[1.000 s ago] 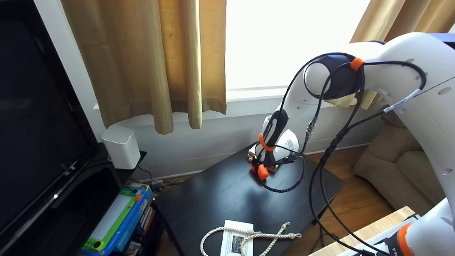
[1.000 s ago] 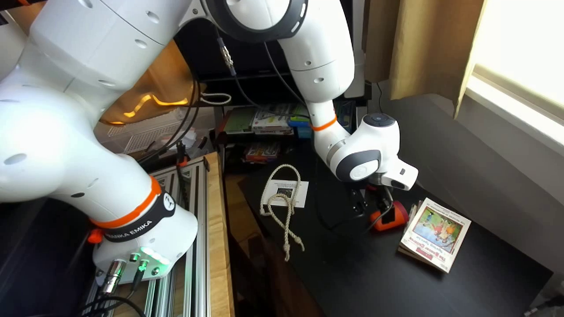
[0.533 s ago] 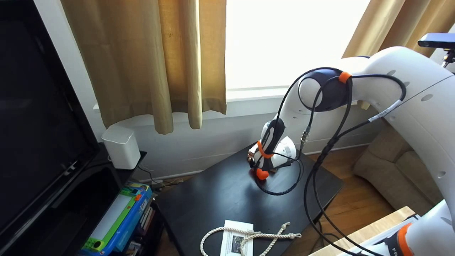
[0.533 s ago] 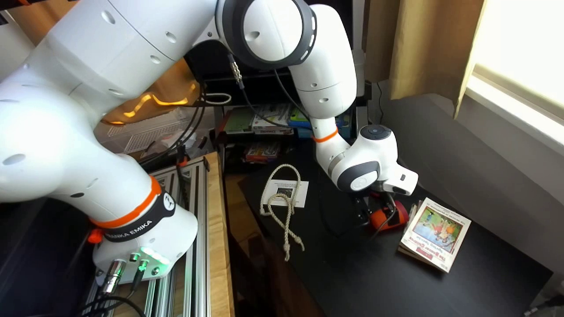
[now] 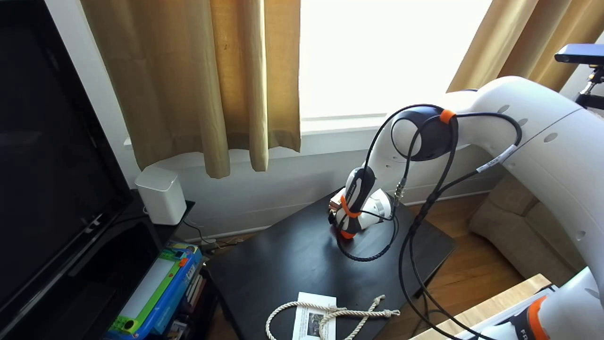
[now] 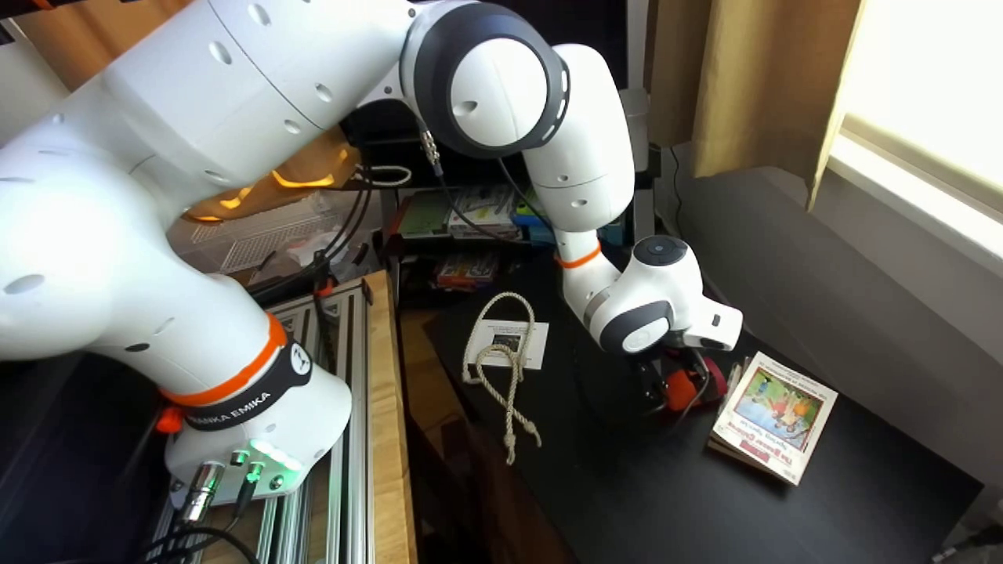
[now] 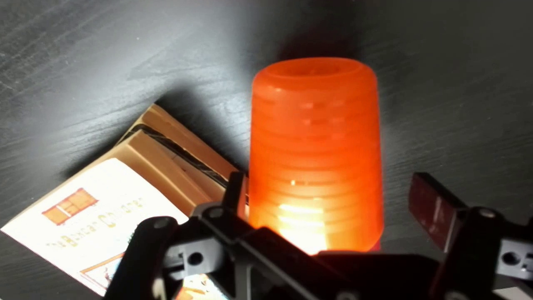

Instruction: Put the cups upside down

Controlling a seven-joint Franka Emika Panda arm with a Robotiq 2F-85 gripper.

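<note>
Cup (image 7: 316,141) seems to lie on its side on the tabletop (image 6: 705,493), its inside out of sight. Books (image 7: 95,233) are near the cup. The fingers (image 7: 434,210) are spread wide, with the cup between them. One is right by the cup, and I can't tell if it touches; the other is apart.

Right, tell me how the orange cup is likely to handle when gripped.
The orange cup is probably light for its size, since its wall looks like thin, translucent plastic. That round wall suggests it could roll if nudged while on its side. Its taper might let it slip when squeezed, though its faint rings may help grip.
</note>
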